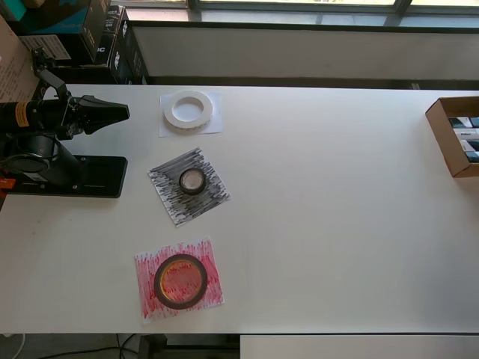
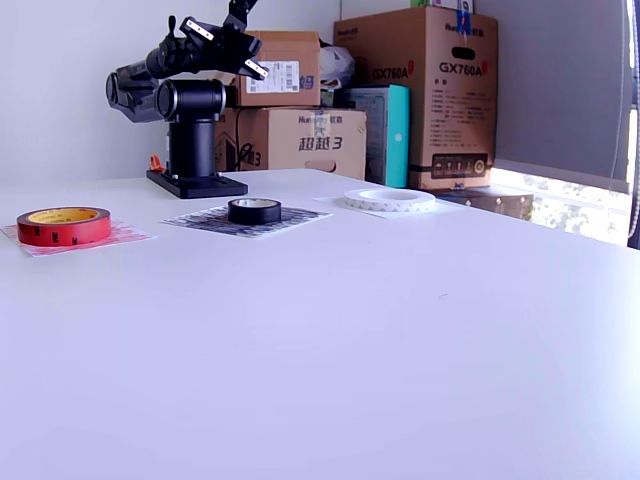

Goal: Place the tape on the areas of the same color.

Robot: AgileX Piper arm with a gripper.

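A wide white tape ring lies on the plain white sheet. On the black scribbled sheet sits the small black roll. The large red-brown roll rests on the red scribbled sheet. My gripper is shut and empty. It is held above the table at the overhead view's left, folded over the arm's base and well apart from all three rolls.
An open cardboard box sits at the table's right edge in the overhead view. Stacked cartons and dark boxes stand behind the table near the arm. A window sill runs along the far side.
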